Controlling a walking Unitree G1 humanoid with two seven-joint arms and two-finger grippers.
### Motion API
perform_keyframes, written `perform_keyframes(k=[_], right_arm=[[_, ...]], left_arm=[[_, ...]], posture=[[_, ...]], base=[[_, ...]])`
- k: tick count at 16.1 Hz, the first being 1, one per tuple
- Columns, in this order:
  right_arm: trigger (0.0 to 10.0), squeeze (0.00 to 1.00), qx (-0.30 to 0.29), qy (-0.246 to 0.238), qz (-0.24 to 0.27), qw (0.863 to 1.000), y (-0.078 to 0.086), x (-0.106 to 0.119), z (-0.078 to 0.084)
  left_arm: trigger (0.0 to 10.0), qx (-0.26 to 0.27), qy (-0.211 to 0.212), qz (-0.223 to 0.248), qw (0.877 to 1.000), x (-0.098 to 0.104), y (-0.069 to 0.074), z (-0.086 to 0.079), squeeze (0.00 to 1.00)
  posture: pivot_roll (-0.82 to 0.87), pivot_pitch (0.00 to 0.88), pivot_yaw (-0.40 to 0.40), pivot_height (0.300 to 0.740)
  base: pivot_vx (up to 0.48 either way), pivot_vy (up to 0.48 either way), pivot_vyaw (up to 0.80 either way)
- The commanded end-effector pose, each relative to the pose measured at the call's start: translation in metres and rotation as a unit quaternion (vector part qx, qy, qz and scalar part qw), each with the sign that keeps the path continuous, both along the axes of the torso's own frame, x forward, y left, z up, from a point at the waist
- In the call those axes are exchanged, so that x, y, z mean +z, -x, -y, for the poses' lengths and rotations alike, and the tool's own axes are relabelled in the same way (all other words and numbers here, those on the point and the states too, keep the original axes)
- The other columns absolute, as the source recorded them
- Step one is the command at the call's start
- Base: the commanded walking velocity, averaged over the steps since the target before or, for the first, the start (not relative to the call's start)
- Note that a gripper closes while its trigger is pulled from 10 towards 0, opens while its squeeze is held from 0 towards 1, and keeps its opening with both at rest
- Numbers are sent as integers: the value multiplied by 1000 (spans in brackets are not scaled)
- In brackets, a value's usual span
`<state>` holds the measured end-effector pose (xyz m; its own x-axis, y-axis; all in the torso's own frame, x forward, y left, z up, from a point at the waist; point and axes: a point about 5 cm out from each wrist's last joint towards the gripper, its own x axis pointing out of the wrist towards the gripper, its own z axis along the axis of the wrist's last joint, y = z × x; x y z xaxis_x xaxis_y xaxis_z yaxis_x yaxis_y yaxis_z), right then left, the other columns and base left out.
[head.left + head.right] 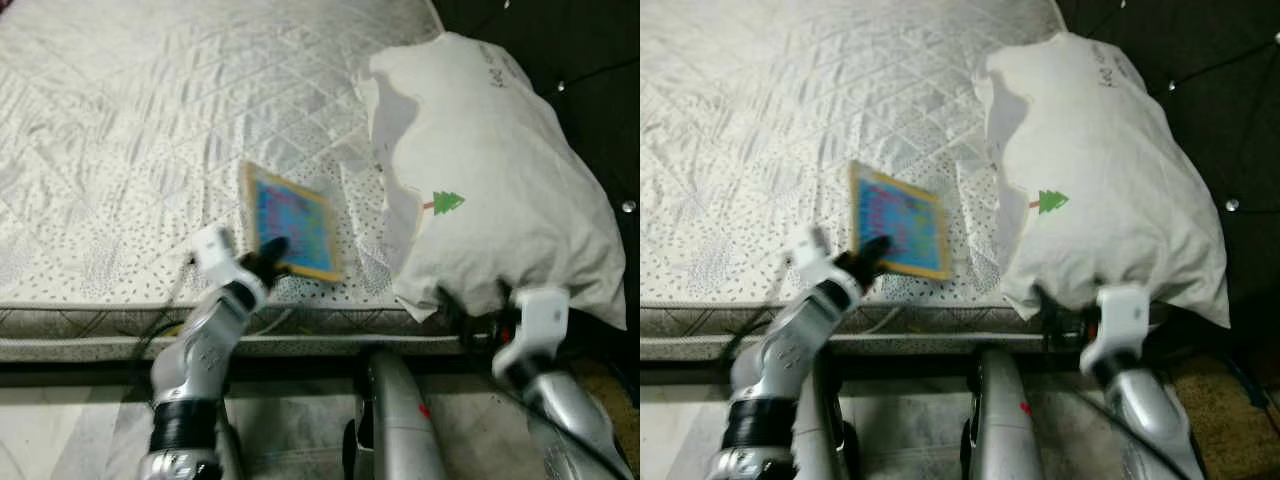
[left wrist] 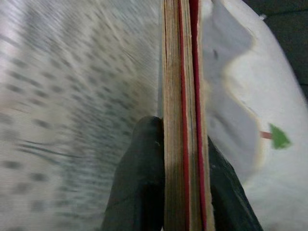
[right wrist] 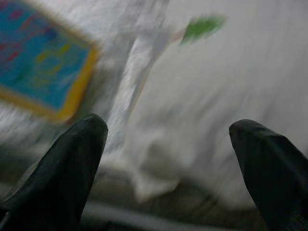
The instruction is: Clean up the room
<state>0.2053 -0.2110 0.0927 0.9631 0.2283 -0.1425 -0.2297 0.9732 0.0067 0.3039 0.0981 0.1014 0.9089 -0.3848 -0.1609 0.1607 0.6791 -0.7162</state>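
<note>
A flat book (image 1: 292, 222) with a blue cover and tan border is held tilted just above the near edge of the white quilted mattress (image 1: 130, 130). My left gripper (image 1: 270, 258) is shut on its lower edge; in the left wrist view the black fingers (image 2: 142, 178) pinch the book's layered edge (image 2: 182, 86). To the right a large white pillow (image 1: 490, 180) with a small green tree print lies on the mattress corner. My right gripper (image 3: 168, 144) is open just below the pillow's near edge, with nothing between its fingers.
The mattress side (image 1: 100, 325) runs across in front of me, with pale floor (image 1: 60, 430) below it. A dark padded headboard lies beyond the pillow at the right. My own legs sit low between the arms.
</note>
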Motion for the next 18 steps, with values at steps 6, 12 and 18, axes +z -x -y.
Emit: perform_keyframes(k=[6, 12, 18], right_arm=[[10000, 0, 26, 10, -30, 999, 12, -10, 8], [10000, 0, 24, 31, -44, 998, 12, -30, 20], [10000, 0, -7, 45, -52, 998, 9, -54, 46]], left_arm=[[10000, -37, 113, -96, 988, -24, 11, 29, 0], [10000, -38, 106, -92, 989, -35, 4, 20, 0], [10000, -55, 80, -51, 994, -30, -18, 7, 0]], posture=[[-190, 190, -77, 562], [-201, 182, -82, 562], [-215, 179, -81, 562]], base=[[0, 0, 0], [0, 0, 0], [0, 0, 0]])
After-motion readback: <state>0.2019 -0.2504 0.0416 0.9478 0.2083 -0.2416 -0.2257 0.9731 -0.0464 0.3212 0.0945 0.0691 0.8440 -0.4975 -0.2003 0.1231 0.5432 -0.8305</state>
